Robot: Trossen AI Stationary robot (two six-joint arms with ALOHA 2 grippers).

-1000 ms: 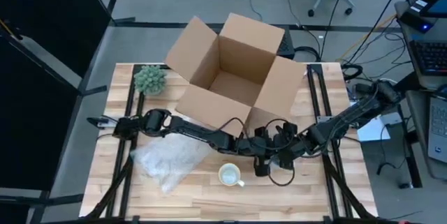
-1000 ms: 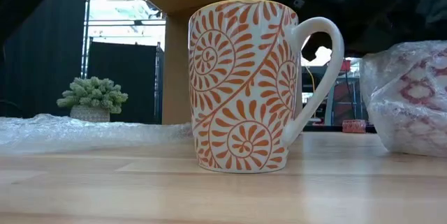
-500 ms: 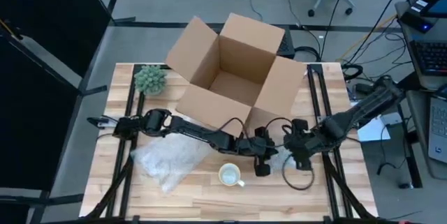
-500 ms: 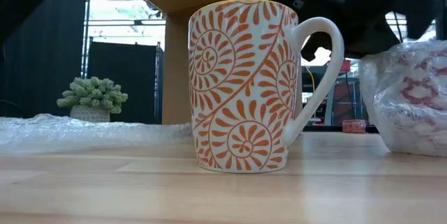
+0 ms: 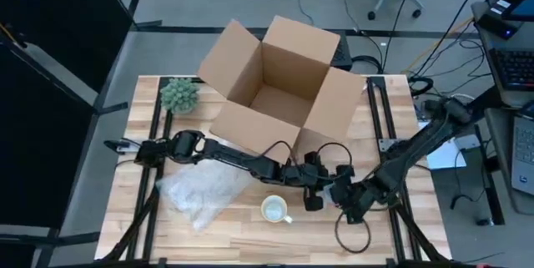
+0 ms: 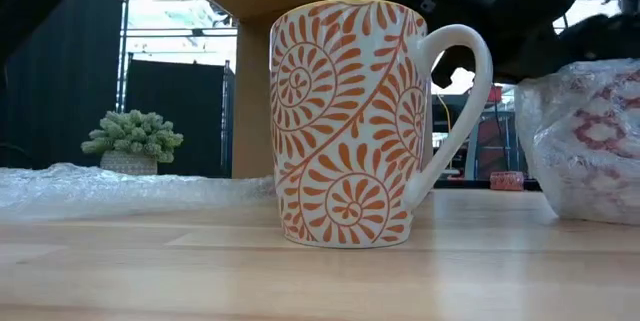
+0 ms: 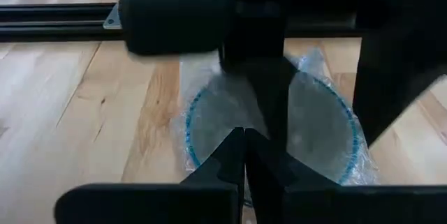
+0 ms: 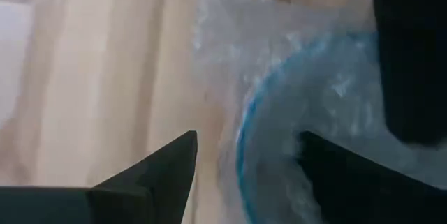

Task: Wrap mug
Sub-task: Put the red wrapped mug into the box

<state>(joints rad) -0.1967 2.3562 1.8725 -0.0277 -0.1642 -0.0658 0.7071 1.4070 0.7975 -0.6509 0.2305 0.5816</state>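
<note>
An orange-patterned white mug [image 5: 275, 209] [image 6: 360, 121] stands upright and bare on the table near its front edge. To its right lies a bubble-wrapped item [image 5: 331, 186] [image 6: 590, 141] with a blue rim [image 7: 307, 119]. My left gripper [image 5: 312, 199] [image 7: 244, 140] is shut at that bundle. My right gripper [image 5: 349, 209] [image 8: 248, 137] is open just right of it, a finger on either side of the wrapped blue rim [image 8: 314, 112]; whether they touch it I cannot tell. A loose bubble-wrap sheet [image 5: 204, 194] lies flat to the mug's left. My left gripper's shut fingertips [image 7: 234, 147] lie against the bubble wrap on the bundle's near side [image 7: 209, 123], coming in from the table's left. Whether a layer of wrap is caught between them I cannot tell. The bundle rests on the table.
An open cardboard box [image 5: 275, 76] stands at the table's far middle, and a small green plant [image 5: 179, 94] at the far left. A black cable loop [image 5: 350, 235] hangs off my right arm near the front edge. Bare wood lies in front of the mug.
My right gripper has drawn away from my left gripper toward the table's right edge, then come toward the near edge, ending just right of the wrapped bundle. My left arm, the mug and the bundle have kept still.
</note>
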